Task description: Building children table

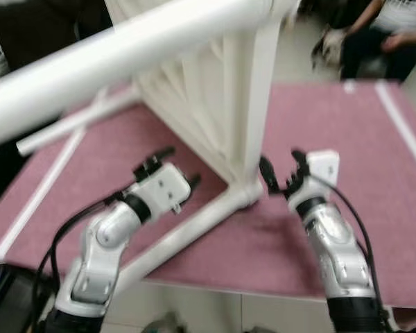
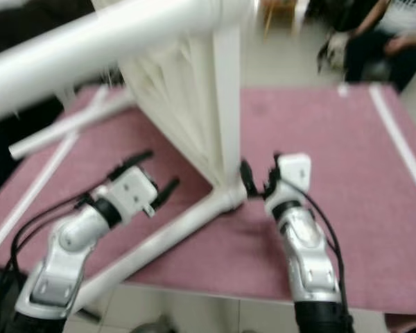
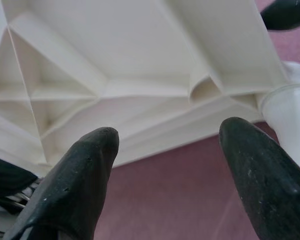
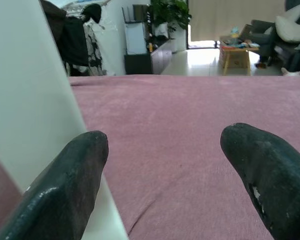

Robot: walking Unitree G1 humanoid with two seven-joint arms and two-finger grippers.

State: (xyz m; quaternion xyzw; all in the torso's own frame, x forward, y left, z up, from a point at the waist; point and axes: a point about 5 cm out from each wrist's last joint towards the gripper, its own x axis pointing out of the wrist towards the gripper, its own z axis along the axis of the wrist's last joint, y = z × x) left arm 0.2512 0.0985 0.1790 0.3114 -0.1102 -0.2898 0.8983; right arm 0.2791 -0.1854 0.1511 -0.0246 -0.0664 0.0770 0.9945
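Observation:
A white plastic children's table (image 1: pixel 215 83) stands on its edge on a table covered with mauve cloth (image 1: pixel 347 139), its ribbed underside (image 3: pixel 140 75) facing my left gripper. One attached leg (image 1: pixel 111 52) juts toward the camera, blurred. Another leg (image 1: pixel 187 232) lies along the cloth from the bottom corner joint (image 1: pixel 246 194). My left gripper (image 1: pixel 177 166) hovers open just left of the tabletop, with nothing between its fingers (image 3: pixel 80 180). On the other side of the corner joint my right gripper (image 1: pixel 283 170) is open and empty, low over the cloth, with the table's white edge (image 4: pixel 35 100) beside one finger.
A white leg (image 1: pixel 76 121) at the left is attached to the children's table's far corner. White tape lines (image 1: pixel 402 125) mark the cloth near both side edges. A person (image 1: pixel 388 35) sits on the floor at the far right. The cloth-covered table's near edge stands above tiled floor (image 1: pixel 263 312).

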